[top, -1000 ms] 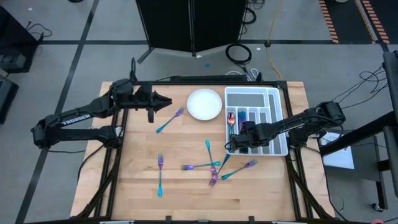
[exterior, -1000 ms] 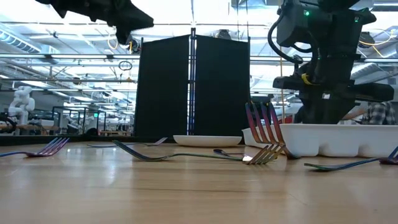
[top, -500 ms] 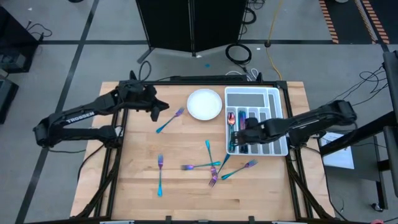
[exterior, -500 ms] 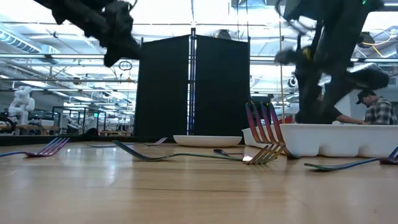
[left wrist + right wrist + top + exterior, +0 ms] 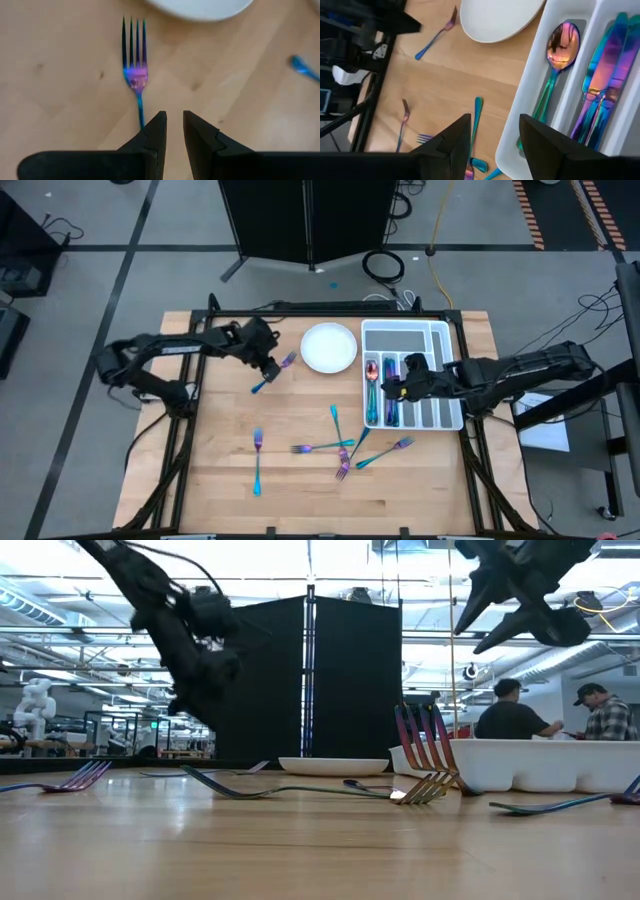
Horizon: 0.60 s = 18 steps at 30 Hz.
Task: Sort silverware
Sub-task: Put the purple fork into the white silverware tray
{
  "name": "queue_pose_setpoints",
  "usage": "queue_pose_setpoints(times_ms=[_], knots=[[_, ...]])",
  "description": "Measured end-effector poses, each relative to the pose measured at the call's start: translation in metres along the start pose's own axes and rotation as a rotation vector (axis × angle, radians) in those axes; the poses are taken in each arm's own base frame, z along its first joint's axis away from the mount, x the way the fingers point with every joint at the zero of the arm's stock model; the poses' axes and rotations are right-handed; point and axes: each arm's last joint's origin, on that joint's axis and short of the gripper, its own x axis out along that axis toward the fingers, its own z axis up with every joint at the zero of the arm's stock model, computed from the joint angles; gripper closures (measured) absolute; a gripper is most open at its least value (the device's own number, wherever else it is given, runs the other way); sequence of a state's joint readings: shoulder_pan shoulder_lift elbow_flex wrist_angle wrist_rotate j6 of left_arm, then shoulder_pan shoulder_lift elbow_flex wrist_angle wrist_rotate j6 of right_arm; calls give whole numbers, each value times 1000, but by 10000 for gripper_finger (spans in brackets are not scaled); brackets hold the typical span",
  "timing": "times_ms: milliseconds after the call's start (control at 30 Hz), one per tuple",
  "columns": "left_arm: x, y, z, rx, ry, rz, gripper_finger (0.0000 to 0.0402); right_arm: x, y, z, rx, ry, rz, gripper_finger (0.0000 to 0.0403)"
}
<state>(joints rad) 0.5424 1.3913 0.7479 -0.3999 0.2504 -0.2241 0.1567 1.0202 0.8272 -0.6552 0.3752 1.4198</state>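
Observation:
Iridescent silverware lies on the wooden table. One fork (image 5: pixel 273 374) (image 5: pixel 135 70) is near the white plate (image 5: pixel 329 347), another fork (image 5: pixel 257 460) is toward the near left, and several pieces (image 5: pixel 345 446) are crossed in the middle. A spoon (image 5: pixel 562 42) and other pieces (image 5: pixel 605 75) lie in the white tray (image 5: pixel 405 327). My left gripper (image 5: pixel 270 366) (image 5: pixel 174 122) points down over the first fork's handle, with a narrow gap and nothing between its fingers. My right gripper (image 5: pixel 400 388) (image 5: pixel 495 125) hangs open above the tray's left slots, holding nothing.
The plate stands just beyond the fork under my left gripper. The tray takes up the far right of the table. A black frame (image 5: pixel 300 307) runs along the table's edges. People (image 5: pixel 520 720) stand in the room behind the table.
My left gripper has gone down and toward the near right, tipping nose-down over the fork by the plate. My right gripper has risen out of the tray. No silverware on the table has moved.

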Motion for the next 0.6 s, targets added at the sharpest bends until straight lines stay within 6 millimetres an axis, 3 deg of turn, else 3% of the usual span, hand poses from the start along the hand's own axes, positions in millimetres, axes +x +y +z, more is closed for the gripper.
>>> queue_pose_setpoints(times_ms=[267, 600], knots=[[40, 11, -3, 6, 96, 24, 338, -3, 0, 0, -12, 11, 16, 243], [48, 13, -1, 70, 67, 111, 338, -3, -1, 0, -31, 16, 9, 243]])
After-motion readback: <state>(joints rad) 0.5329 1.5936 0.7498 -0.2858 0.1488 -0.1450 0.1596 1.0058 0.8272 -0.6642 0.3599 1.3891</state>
